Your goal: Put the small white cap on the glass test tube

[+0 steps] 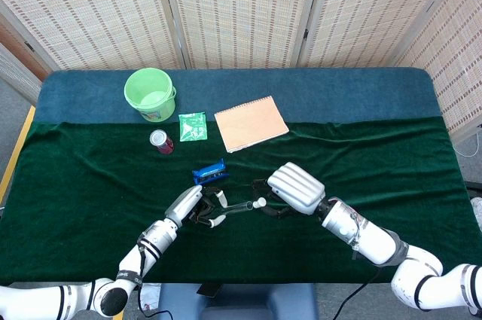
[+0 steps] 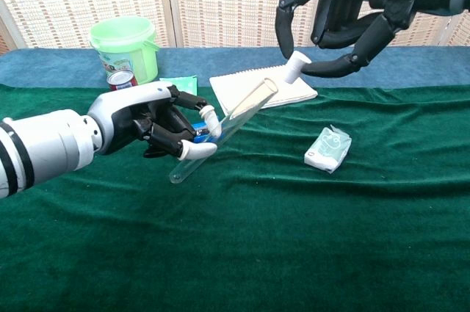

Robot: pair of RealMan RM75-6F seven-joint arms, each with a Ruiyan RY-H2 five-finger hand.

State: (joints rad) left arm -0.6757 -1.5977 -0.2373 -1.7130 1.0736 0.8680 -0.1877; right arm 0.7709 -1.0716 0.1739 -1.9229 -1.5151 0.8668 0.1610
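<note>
The left hand (image 2: pixel 150 125) held the glass test tube (image 2: pixel 224 131) above the green-covered worktop (image 2: pixel 294 224), its fingers (image 2: pixel 192 152) clamped around the lower part of the glass. The tube was tilted, closed end down toward the cloth and open mouth raised toward the other arm. That slant appeared chosen to present the mouth for capping while leaving most of the glass free of the grip.

The right hand (image 2: pixel 351 22) pinched the small white cap (image 2: pixel 293 68) between thumb and a finger, the remaining fingers arched away so the cap stayed exposed. In the chest view the cap sat just beside the tube's mouth, nearly in line with the tube's axis, but whether it had touched the rim could not be told. The head view showed the cap (image 1: pixel 260 202) at the tube's (image 1: pixel 239 205) end, between the two hands. The task looked close to the seating step: the cap likely needed a short push along the tube's slant.

A notebook (image 1: pixel 251 123), a green bucket (image 1: pixel 151 92), a can (image 1: pixel 160 140), a blue packet (image 1: pixel 208 172) and a pale sachet (image 2: pixel 328 148) lay on the worktop, apart from the work.
</note>
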